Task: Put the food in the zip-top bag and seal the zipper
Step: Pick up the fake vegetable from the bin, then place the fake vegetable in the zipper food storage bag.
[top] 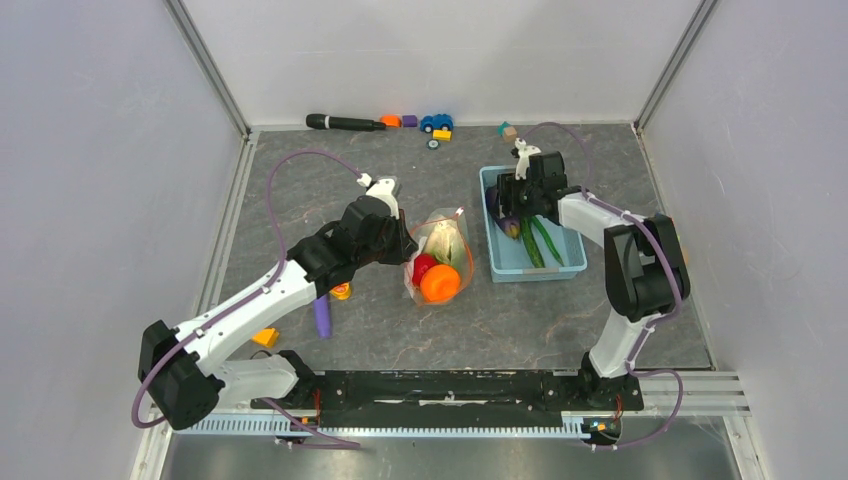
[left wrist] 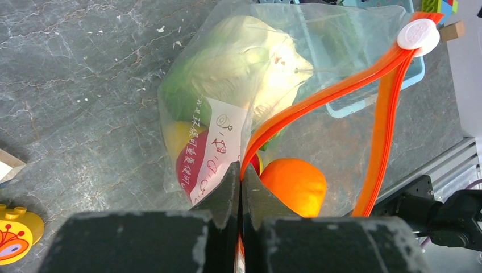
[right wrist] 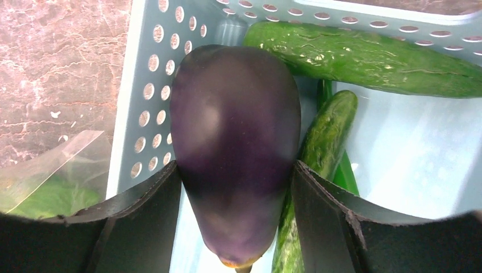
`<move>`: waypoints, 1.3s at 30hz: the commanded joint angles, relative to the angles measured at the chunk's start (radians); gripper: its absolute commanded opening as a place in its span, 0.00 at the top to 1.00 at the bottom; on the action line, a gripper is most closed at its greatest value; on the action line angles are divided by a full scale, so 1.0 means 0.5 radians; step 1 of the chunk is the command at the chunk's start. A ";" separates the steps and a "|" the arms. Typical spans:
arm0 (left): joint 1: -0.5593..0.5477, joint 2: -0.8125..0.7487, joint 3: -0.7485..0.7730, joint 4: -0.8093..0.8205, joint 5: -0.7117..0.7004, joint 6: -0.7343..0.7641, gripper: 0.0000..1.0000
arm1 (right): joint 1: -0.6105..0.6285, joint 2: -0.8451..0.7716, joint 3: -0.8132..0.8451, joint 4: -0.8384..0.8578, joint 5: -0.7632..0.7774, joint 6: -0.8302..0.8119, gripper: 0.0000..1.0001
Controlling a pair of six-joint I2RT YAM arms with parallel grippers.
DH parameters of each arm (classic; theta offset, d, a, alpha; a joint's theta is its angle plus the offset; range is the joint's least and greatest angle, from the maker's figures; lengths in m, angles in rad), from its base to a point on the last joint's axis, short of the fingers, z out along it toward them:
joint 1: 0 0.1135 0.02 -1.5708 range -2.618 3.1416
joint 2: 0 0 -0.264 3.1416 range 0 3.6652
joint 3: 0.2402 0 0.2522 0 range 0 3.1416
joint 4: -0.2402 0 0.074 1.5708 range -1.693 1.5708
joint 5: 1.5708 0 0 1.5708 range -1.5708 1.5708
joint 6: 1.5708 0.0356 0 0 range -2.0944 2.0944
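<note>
Eggplant point(right wrist: 236, 125) gripped, zip-top bag point(left wrist: 219, 142) mouth held open

Left gripper point(left wrist: 241, 182) was pinched shut on the zipper point(left wrist: 318, 99), apparently propping the mouth wide. Cabbage point(left wrist: 244, 62) lay inside the bag, on the table. Right gripper point(right wrist: 236, 176) clamped the eggplant inside the blue basket point(right wrist: 142, 102), beside the cucumbers point(right wrist: 364, 54), presumably for transfer.

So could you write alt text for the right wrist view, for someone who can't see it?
The right gripper clasps a smooth dark purple toy eggplant between its two black fingers, against a light blue perforated plastic basket. Two green toy cucumbers lie in the basket, and a corner of clear plastic bag shows lower left.
</note>
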 commanded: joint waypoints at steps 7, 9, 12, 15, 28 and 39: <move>0.005 -0.072 0.052 0.022 -0.001 -0.072 0.98 | 0.010 -0.682 -0.154 0.112 0.234 -0.051 0.61; 0.005 -0.076 0.051 0.020 -0.004 -0.078 0.98 | 0.011 -0.826 -0.250 0.201 0.092 -0.084 0.61; 0.005 -0.083 0.055 0.021 -0.008 -0.089 0.98 | 0.012 -1.033 -0.424 0.510 -0.255 -0.103 0.62; 0.005 -0.085 0.055 0.020 -0.014 -0.104 0.98 | 0.015 -1.218 -0.605 0.866 -0.635 -0.055 0.63; 0.006 -0.031 0.080 0.009 -0.014 -0.139 0.98 | 0.630 -1.604 -0.811 1.290 -1.161 -0.544 0.64; 0.005 -0.031 0.074 0.018 0.022 -0.153 0.98 | 0.757 -1.293 -0.923 1.768 -1.485 -0.424 0.61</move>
